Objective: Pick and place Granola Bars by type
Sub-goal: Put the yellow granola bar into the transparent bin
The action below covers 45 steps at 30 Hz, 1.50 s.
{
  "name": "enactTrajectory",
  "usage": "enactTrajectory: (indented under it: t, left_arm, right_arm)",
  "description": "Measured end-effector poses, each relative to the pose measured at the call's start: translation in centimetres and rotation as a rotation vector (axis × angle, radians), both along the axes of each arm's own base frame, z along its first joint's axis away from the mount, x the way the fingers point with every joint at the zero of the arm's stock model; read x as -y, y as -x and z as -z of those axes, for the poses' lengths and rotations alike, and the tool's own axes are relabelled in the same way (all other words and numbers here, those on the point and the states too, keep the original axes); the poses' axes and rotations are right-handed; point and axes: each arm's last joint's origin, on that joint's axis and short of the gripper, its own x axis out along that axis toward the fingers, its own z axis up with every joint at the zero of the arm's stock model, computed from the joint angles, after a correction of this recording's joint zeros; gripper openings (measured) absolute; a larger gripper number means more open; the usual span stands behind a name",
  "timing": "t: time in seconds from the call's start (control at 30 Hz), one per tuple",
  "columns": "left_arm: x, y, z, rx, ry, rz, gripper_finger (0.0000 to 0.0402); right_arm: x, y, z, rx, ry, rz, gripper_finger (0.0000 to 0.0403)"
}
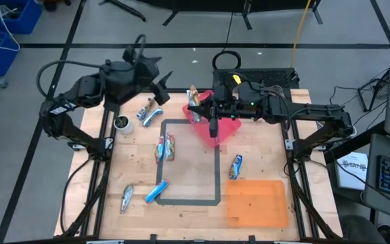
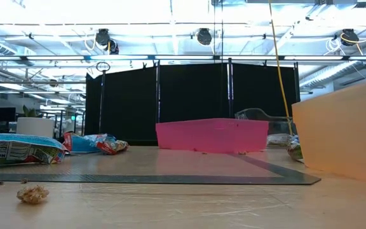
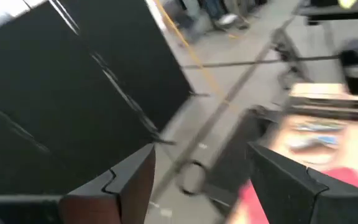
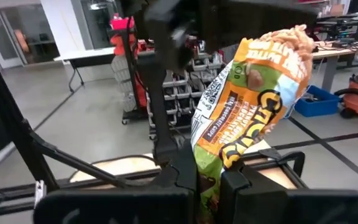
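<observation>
My right gripper (image 4: 209,180) is shut on a granola bar (image 4: 247,106) in an orange, green and white wrapper, held in the air by the far edge of the pink tray (image 1: 215,129). My left gripper (image 1: 165,88) hangs open and empty above the table's far left part; its wrist view shows two spread fingers (image 3: 129,186) with only floor between them. Blue and silver bars lie flat on the table: near the cup (image 1: 147,112), by the taped rectangle's left side (image 1: 166,148), near the front (image 1: 156,192), (image 1: 126,198), and one to the right (image 1: 235,166). My right gripper pinches the bar's lower end (image 4: 209,167) between its two fingers. The fingers come in level from the table's right side. The bar stands up above them, leaning a little, lifted clear of the table and the tray.
A shallow orange tray (image 1: 257,203) sits at the near right corner. A small white-rimmed cup (image 1: 122,123) stands at the left by the arm's base. A dark taped rectangle (image 1: 189,163) marks the table's middle. Crumbs (image 2: 32,194) lie near the front edge.
</observation>
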Motion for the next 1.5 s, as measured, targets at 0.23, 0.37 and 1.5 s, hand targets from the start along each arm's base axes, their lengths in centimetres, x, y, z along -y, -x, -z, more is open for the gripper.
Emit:
enactTrajectory:
  t: [0.23, 0.37, 1.5]
  left_arm:
    - [0.4, 0.5, 2.0, -0.030, 0.283, 0.063, 0.0247]
    - [0.3, 0.9, 2.7, -0.053, 0.362, 0.030, 0.0238]
    - [0.3, 15.9, 0.4, 0.021, 0.442, -0.144, 0.0219]
  right_arm:
    - [1.0, 0.2, 0.8, -0.086, 0.027, 0.036, 0.0008]
    - [1.6, 0.5, 1.0, -0.132, 0.038, 0.074, 0.0008]
    - [7.3, 10.9, -0.1, -0.486, 0.131, 0.580, 0.0005]
